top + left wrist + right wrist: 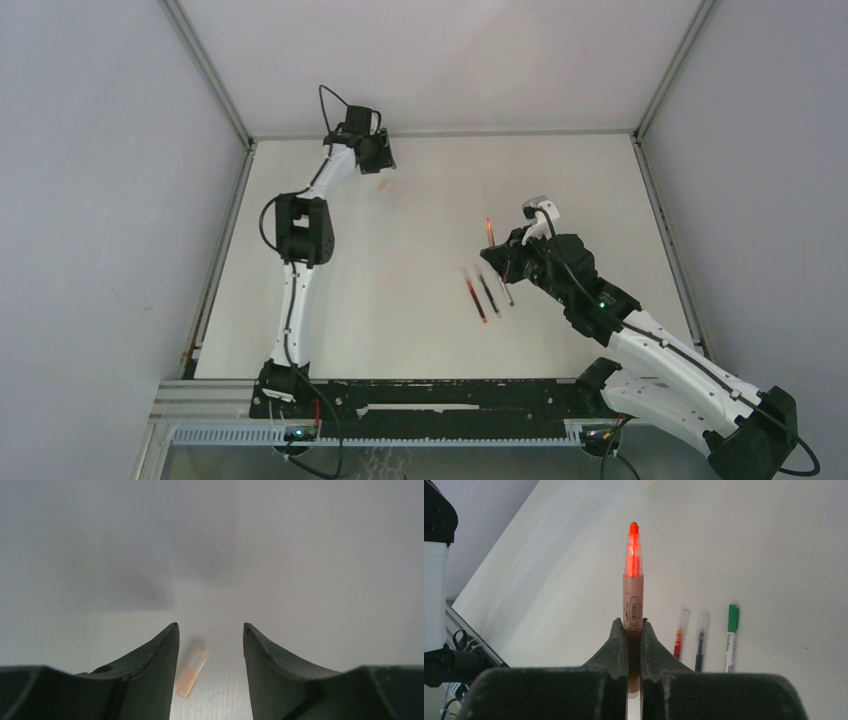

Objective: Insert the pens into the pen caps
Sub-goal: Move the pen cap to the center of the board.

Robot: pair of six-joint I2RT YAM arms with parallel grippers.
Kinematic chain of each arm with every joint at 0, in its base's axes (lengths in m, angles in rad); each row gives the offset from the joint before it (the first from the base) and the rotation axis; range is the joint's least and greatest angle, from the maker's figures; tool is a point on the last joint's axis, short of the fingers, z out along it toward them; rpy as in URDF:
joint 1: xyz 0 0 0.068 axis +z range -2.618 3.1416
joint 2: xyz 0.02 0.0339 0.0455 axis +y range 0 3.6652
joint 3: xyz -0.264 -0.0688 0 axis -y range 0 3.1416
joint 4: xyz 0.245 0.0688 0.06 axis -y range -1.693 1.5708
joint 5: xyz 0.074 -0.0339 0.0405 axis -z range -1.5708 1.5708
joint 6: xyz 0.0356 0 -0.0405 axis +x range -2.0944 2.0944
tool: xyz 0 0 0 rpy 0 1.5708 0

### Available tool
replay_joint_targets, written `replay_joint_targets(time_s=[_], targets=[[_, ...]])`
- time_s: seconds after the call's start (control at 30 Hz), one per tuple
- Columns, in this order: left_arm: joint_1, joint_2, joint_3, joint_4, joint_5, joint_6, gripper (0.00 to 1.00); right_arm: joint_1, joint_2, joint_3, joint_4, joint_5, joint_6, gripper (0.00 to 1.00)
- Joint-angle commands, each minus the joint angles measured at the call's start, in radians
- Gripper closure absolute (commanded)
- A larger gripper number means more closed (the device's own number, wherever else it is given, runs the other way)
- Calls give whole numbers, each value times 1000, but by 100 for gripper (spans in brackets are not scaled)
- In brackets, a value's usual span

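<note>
A small translucent red pen cap point(191, 673) lies on the white table between the fingers of my left gripper point(210, 626). The jaws are open; the cap lies close to the left finger point(160, 665), with a wide gap to the right one. From above, this gripper point(378, 160) hovers left of centre over the cap point(383, 186). My right gripper point(634, 622) is shut on a red pen point(633, 580), its bare tip pointing away. It holds the pen point(489, 232) above mid-table. Three more pens lie side by side: red point(681, 632), black point(700, 640), green point(731, 637).
Grey enclosure walls point(100, 200) close in the table on the left, right and back. The three lying pens point(488, 293) rest just left of the right arm point(600, 300). A metal rail point(420, 405) with both arm bases runs along the near edge.
</note>
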Motion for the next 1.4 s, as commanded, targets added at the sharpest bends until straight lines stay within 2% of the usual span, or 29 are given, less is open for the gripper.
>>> replay_joint_targets(time_s=[0.0,0.2,0.47,0.67,1.0,1.1,1.17,1.37], targets=[[-2,-47,-28,-77,-33,43,46,-8,-3,0,41,-10,-5,100],[-13,-59,-69,-119,-48,84,51,-11,-2,0,36,-10,-6,100],[-49,-46,-20,-209,-105,167,54,-13,-5,1,39,-10,-5,100],[-93,-51,-26,-268,-195,229,61,-14,-7,1,31,-10,-3,100],[-98,-60,-43,-287,-199,242,88,-14,-30,0,12,-31,-5,100],[-108,-108,-136,-276,-201,239,92,-14,-38,-1,7,-31,-6,100],[-122,-179,-252,-245,-209,231,93,-14,-38,-1,5,-33,-7,100],[-216,-505,-764,-70,-208,148,94,-14,-52,-27,31,-46,2,100]])
